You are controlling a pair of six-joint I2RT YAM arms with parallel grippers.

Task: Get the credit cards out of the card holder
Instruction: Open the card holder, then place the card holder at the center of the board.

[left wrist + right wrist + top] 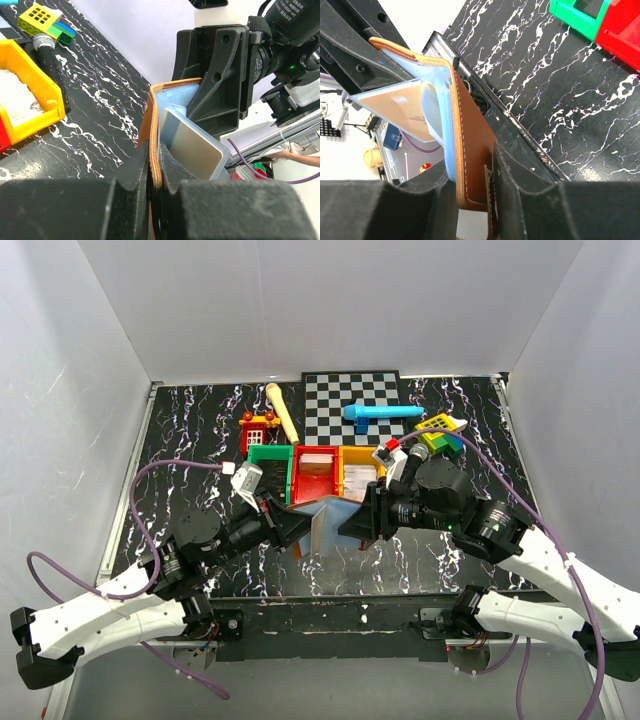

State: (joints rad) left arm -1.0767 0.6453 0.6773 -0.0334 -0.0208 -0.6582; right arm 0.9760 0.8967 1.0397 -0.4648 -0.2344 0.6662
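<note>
Left gripper (154, 175) is clamped tight on one brown flap of the card holder (146, 120). The holder is held open and on edge between the two arms, just in front of the red bin (316, 472) and the yellow bin (358, 478). A pale gold card (192, 150) shows against the blue-grey inner panels. Facing it, the right gripper (472, 172) stands partly apart around the opposite flap, which slants across the gap. Below lies the black marbled counter (200, 420). A green bin (270, 462) sits left of the red one, and a checkerboard (340, 390) lies behind them, carrying a blue object (380, 415).
</note>
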